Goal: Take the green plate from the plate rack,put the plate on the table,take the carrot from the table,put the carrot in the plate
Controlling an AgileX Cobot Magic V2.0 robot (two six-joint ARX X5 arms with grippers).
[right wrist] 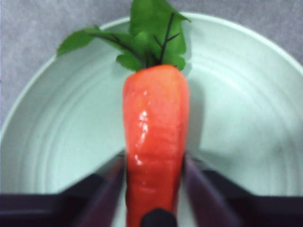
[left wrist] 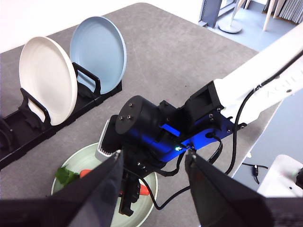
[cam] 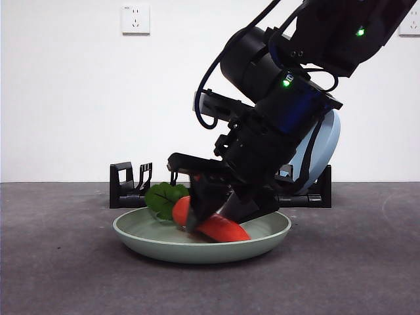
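Carrot lowered into the green plate

The right gripper (cam: pixel 213 210) clasped the glossy orange-red toy carrot (right wrist: pixel 155 137) inside the round, pale mint-green plate (cam: pixel 262 237) on the dark grey table (cam: pixel 59 262); the left gripper (left wrist: pixel 154 179) hung spread above, beside the long black plate rack (left wrist: pixel 90 101).

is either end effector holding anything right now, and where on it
The right end effector grips the carrot around its middle, over the green plate. The left holds nothing.

wall (cam: pixel 98 98): plain white, evenly lit | sockets: one (cam: pixel 135 18) upper left, another (cam: pixel 411 25) at the right edge | floor (left wrist: pixel 289 127): grey-blue beyond the surface | white stand base (left wrist: pixel 231 27) and pale furniture legs (left wrist: pixel 274 12) far off
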